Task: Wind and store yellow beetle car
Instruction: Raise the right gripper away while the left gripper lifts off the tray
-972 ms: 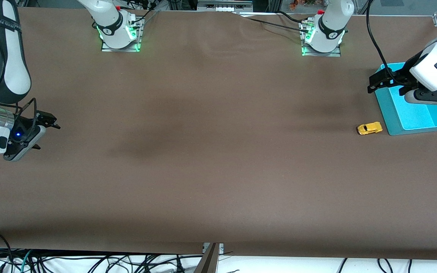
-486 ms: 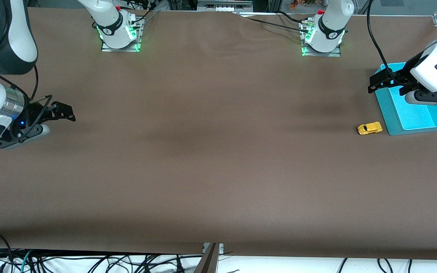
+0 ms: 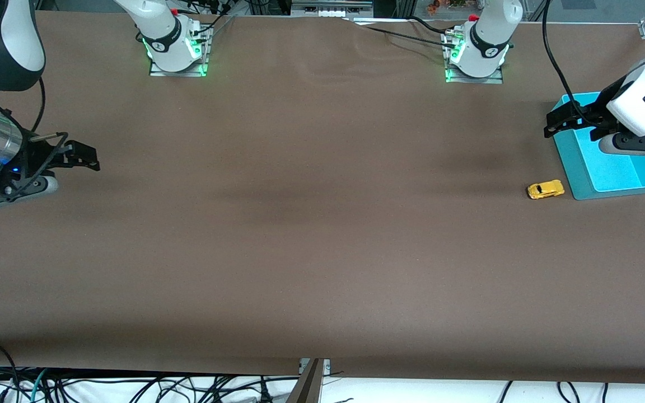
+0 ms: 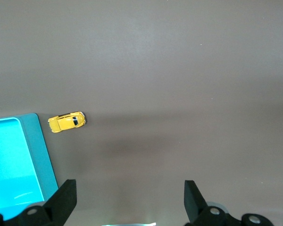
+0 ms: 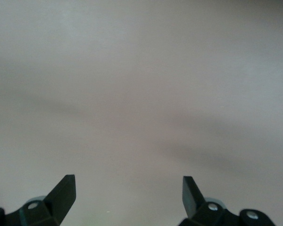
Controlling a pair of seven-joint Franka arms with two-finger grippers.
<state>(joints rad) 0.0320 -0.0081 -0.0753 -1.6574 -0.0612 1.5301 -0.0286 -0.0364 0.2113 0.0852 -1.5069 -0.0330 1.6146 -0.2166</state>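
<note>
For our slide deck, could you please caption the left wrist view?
Open left tool above brown table; yellow beetle car beside teal box.

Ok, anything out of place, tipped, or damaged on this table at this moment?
Nothing stands out. The yellow beetle car sits upright on its wheels on the table, beside the teal box. The left gripper hangs over the box's edge with open jaws; the right gripper waits open at the right arm's end.
</note>
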